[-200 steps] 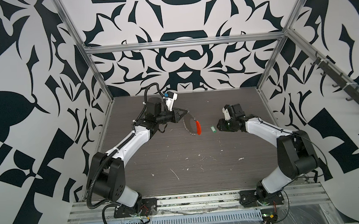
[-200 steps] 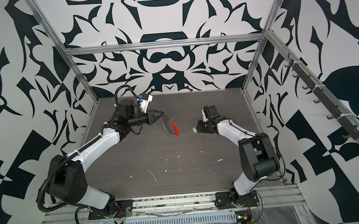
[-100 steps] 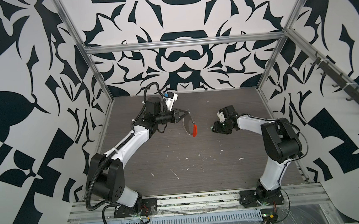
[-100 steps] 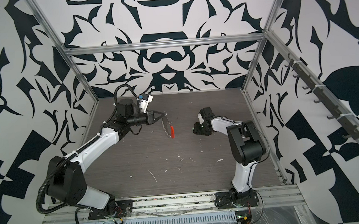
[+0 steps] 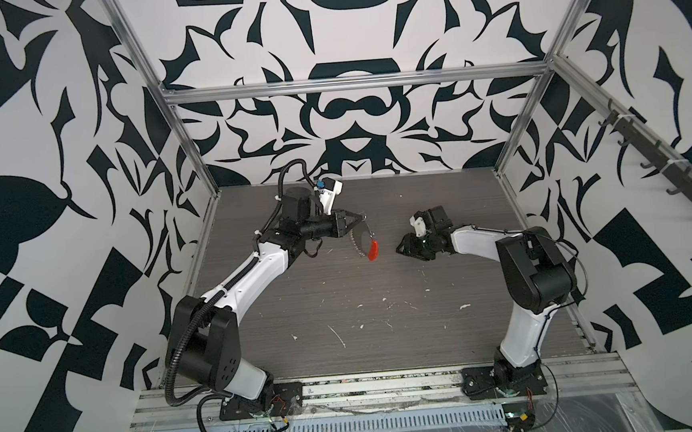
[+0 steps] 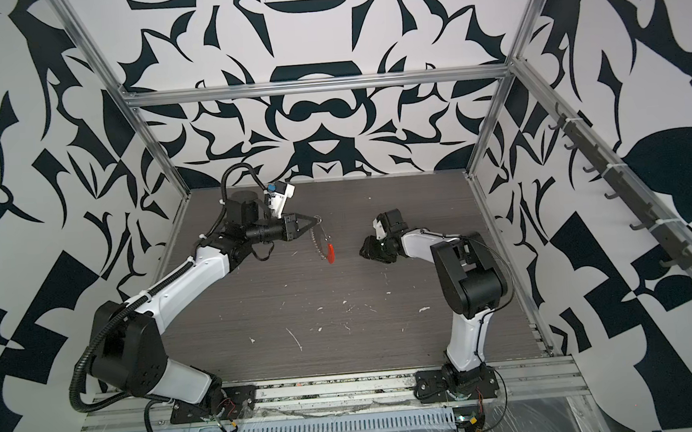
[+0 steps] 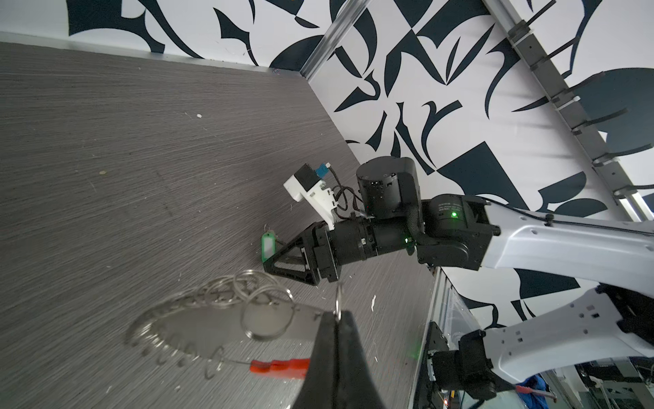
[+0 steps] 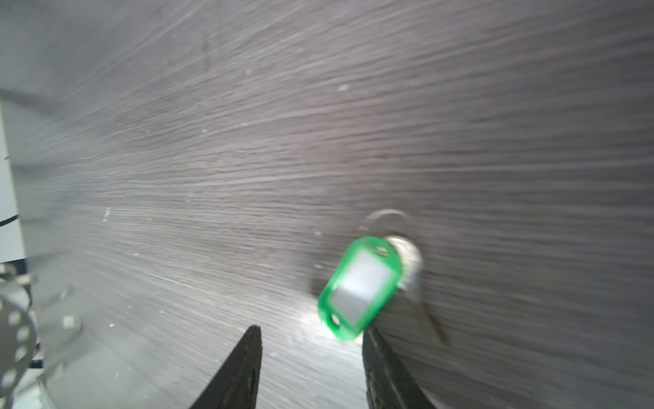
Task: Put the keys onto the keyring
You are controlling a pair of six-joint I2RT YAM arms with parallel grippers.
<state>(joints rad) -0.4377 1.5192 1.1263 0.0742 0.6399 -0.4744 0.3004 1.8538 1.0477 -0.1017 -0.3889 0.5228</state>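
1. Left wrist view first: the left gripper (image 7: pixel 338 316) was clenched tight on the keyring (image 7: pixel 198 329). Its dark fingers (image 7: pixel 329 357) were pressed flat together on the wire, and their bases ran off the frame edge.
2. Out from that pinch, the keyring hung clear of the table (image 7: pixel 141 141). It was so close to the lens that it was soft and blurry, so I couldn't count the small silvery rings (image 7: pixel 247 294) bunched on it. The red segment (image 7: pixel 279 366) sat partly behind the fingers.
3. In both top views the keyring showed only as a thin dangling arc with the red bit at the bottom, hanging between the two arms.
4. The right gripper (image 8: pixel 311 331) was released, with its jaws apart and nothing between them. Only the fingertips (image 8: pixel 247 354) made it into the right wrist view.
5. The keys (image 8: pixel 361 292), meaning the green tag with the white panel, lay on the table just past one fingertip. That whole view was smeared, so I couldn't tell if the tip was touching the tag or just beside it.
6. Something silvery (image 8: pixel 407 255) poked out from behind the tag, maybe a ring, but it was too blurred to call.
7. In the left wrist view the tag sat right at the tip of the right gripper, well apart from the keyring.
8. In both top views the right gripper's dark body covered the tag, so I couldn't find it there.
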